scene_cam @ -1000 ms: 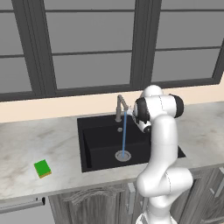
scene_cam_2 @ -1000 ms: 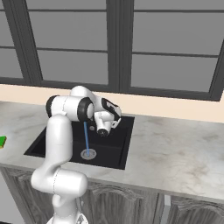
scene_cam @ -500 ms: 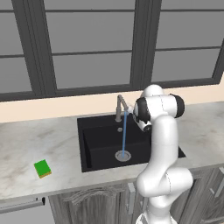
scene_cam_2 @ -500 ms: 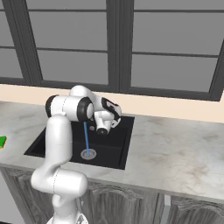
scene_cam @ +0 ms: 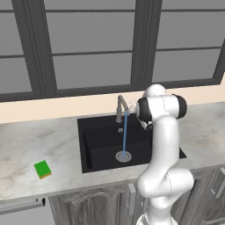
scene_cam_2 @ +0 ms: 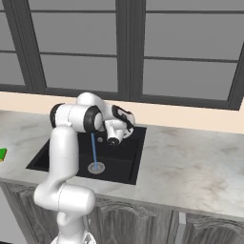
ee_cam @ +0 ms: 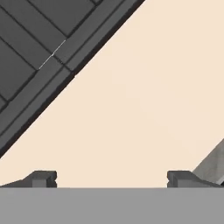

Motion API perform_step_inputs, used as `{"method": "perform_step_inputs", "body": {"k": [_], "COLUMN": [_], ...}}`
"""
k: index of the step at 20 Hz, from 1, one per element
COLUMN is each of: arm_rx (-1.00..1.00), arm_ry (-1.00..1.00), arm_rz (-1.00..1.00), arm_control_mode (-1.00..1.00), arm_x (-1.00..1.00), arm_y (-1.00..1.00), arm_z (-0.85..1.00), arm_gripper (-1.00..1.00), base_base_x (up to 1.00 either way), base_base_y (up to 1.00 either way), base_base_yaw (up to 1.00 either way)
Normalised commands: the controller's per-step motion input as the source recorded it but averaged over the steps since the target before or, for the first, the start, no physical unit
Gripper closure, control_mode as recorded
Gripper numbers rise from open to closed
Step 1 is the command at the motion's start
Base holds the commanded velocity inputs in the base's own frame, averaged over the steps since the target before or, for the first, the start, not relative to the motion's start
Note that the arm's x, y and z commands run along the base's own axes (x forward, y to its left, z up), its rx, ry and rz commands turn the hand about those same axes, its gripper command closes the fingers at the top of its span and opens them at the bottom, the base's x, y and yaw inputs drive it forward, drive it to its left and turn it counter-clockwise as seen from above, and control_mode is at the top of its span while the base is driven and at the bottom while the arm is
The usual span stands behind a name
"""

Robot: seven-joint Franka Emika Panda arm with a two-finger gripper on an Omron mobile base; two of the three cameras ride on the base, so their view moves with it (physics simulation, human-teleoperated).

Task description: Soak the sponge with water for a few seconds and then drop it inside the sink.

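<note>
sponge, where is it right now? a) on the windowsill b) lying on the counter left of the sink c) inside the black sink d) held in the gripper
b: the sponge lies flat on the marble counter left of the sink, apart from it, while the gripper is open with nothing between its fingers.

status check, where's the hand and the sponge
Hand open, empty, facing wall. Small green sponge on counter left of black sink. Blue water stream running.
</note>
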Motion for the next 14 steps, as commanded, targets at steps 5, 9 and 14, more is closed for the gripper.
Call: {"method": "perform_step_inputs", "body": {"k": [5,9,14], "arm_rx": [0.13,0.12,0.12], "arm_ry": [0.0,0.0,0.0], "arm_rz": [-0.05,-0.04,-0.02], "arm_control_mode": [-1.0,-1.0,-1.0], "arm_x": [0.0,-0.05,-0.32], "arm_y": [-0.56,-0.51,-0.39], "arm_z": [0.09,0.09,0.18], "arm_gripper": [-1.0,-1.0,-1.0], "base_base_x": [0.0,0.0,0.0], "base_base_y": [0.0,0.0,0.0], "base_base_yaw": [0.0,0.0,0.0]}}
